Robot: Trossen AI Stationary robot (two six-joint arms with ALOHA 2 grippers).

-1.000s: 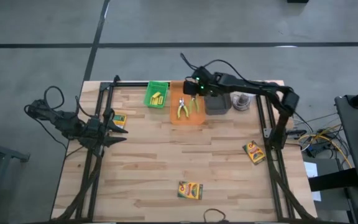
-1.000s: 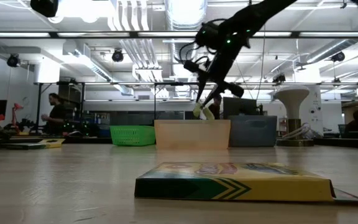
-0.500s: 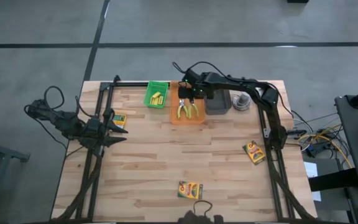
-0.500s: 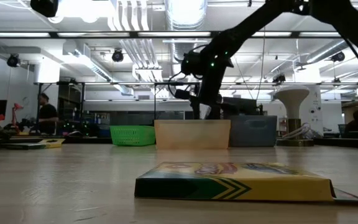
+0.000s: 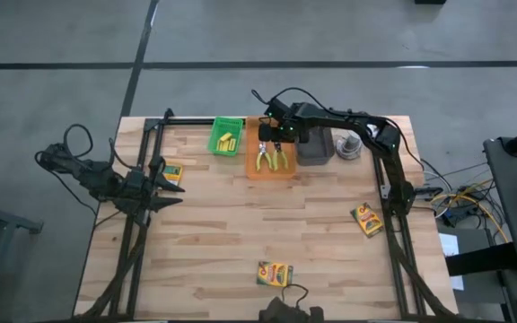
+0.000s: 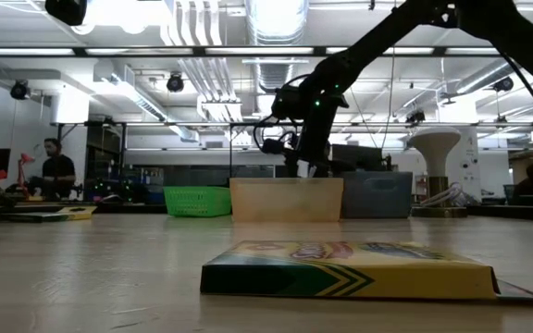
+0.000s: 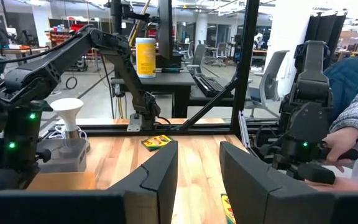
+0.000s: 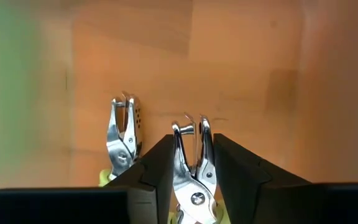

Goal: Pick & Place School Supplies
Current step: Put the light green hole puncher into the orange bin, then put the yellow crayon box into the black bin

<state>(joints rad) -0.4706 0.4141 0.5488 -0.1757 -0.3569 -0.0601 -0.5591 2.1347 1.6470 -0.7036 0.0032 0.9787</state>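
My right gripper (image 5: 276,135) hovers low over the orange tray (image 5: 284,173), fingers pointing down, open by a narrow gap (image 8: 192,140). Two yellow-handled plier-like tools (image 5: 263,160) (image 5: 277,159) lie side by side on the tray floor. The fingers stand on either side of one tool's metal head (image 8: 191,158); the other tool (image 8: 124,140) lies beside it. Short yellow blocks (image 5: 228,140) sit in the green tray (image 5: 225,122). Three crayon boxes lie flat on the table (image 5: 170,172) (image 5: 366,220) (image 5: 275,274). My left gripper (image 5: 170,184) waits at the left edge, open (image 7: 199,146).
A black tray (image 5: 313,151) and a white round object (image 5: 346,145) stand right of the orange tray. Black frame posts run along both table sides. A person's hand and sleeve (image 7: 347,146) show beyond the table; another person (image 6: 54,168) is far behind.
My right gripper moved toward the table's left edge and down over the orange tray. The plier-like tool that hung from it a second ago now lies in the tray beside the other one. In the last half second the gripper rose slightly.
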